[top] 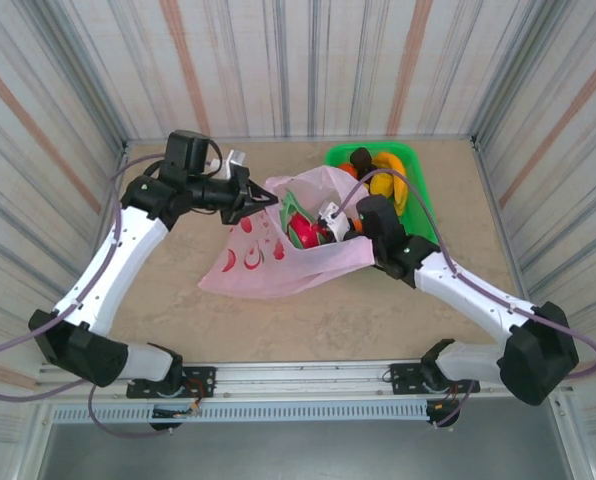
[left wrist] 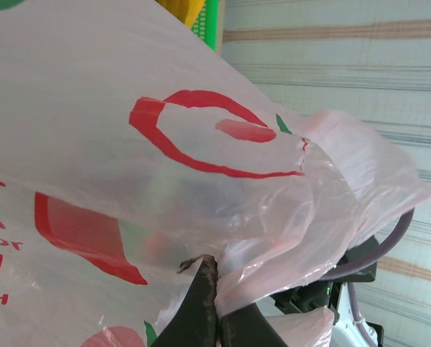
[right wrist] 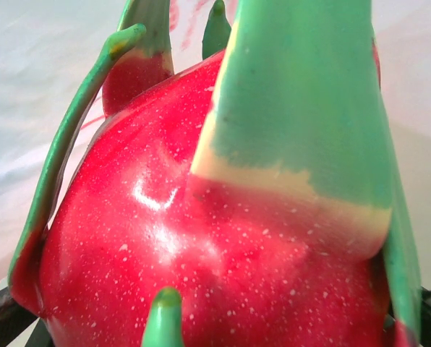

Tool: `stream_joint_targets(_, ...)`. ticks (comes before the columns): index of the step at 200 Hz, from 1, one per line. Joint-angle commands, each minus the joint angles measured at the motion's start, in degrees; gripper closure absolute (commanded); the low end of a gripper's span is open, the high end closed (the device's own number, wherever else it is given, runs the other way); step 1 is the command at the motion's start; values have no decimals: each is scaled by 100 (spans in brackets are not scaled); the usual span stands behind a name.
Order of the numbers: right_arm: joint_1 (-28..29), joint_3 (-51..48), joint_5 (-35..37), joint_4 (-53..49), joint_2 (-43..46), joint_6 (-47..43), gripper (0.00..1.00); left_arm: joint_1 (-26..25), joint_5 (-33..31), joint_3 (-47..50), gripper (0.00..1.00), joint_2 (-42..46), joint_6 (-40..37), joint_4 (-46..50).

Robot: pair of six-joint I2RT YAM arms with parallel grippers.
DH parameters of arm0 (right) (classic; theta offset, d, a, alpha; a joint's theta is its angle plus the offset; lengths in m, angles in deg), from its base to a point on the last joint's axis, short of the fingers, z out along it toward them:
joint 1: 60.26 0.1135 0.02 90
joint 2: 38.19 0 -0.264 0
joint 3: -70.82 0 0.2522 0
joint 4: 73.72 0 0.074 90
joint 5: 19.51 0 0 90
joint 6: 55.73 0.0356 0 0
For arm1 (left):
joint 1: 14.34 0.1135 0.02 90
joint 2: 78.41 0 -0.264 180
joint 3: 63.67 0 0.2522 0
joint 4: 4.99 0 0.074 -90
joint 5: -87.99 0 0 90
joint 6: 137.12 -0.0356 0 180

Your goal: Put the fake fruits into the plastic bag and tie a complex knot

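Your desk is boxed in by striped walls at the back and both sides, with a rail along the bottom edge. The open room is the bare strip across the lower middle of the top view, plus the strip right of the tray and the upper left corner. The green tray sits in the upper right, close to the back wall, with bananas and a dark piece still in it. The bag lies at mid-frame, its body spread toward the lower left and its mouth turned toward the tray. Your left end effector is at the bag's upper left rim. In the left wrist view its fingers are pressed together with the pink film pinched between them, and the rim is lifted off the desk. Your right end effector reaches in from the lower right, just left of the tray, and is clamped on the dragon fruit. That fruit sits in the bag's mouth, with pink film around it. In the right wrist view, dark finger parts flank its red skin at both lower corners.
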Motion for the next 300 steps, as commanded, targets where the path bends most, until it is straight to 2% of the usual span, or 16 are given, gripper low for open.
stream_joint_targets(1, -159, 471, 62, -222, -248, 38, 39, -236, -229, 289, 100, 159, 496, -493)
stream_joint_targets(33, -173, 626, -125, -174, -338, 218, 32, -420, -256, 803, 100, 231, 991, -1088)
stream_joint_targets(67, -200, 826, -136, -735, -476, 187, 22, -259, -238, 1316, 100, 352, 1294, -1654)
stream_joint_targets(132, -200, 1090, -45, -1146, -648, 363, 0, -234, -78, 1397, 100, 262, 1374, -2006)
stream_joint_targets(197, -202, 1406, 172, -1493, -762, 397, 1, -241, -66, 1453, 100, 317, 1397, -2045)
stream_joint_targets(238, -200, 1391, 136, -1471, -564, 465, 1, -224, -75, 1524, 100, 309, 1398, -2054)
stream_joint_targets(300, -303, 1059, 567, -1700, -25, 596, 1, -96, -12, 1515, 100, 351, 1101, -1774)
